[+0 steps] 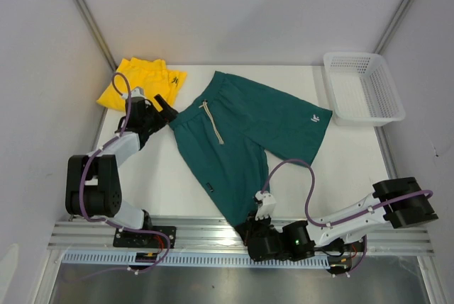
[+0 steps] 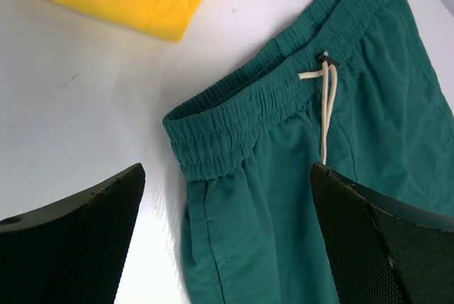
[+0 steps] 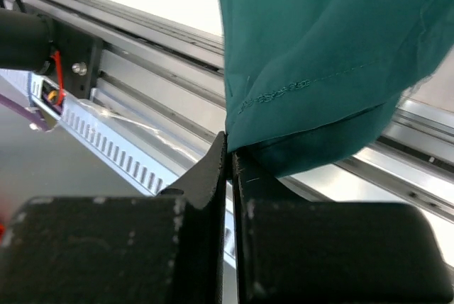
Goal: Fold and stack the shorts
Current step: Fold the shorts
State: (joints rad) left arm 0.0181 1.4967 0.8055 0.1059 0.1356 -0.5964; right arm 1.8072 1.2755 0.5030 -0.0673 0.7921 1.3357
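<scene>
Hem point(image 3: 284, 91) of the teal shorts point(image 1: 248, 134) sits clenched in the right claw point(image 3: 230, 149) at the near edge of the surface point(image 1: 163, 190), the rest spread across it. Left claw point(image 2: 227, 176) hovers released above the waistband point(image 2: 234, 120), near the folded yellow shorts point(image 1: 145, 81).

My left arm point(image 1: 113, 152) rises from its base with the elbow folded, and the forearm runs forward to the wrist. My left gripper point(image 1: 164, 108) tilts downward, its jaws spread as wide as they go. In its wrist view the two dark padded fingers point(image 2: 85, 240) stand far apart at either lower corner. My right arm point(image 1: 355, 213) lies low, stretched across to my left. My right gripper point(image 1: 245, 233) is clamped, its fingers point(image 3: 206, 176) pressed flat together. A hem corner of the teal shorts point(image 3: 319, 49) is nipped right at their tips.
</scene>
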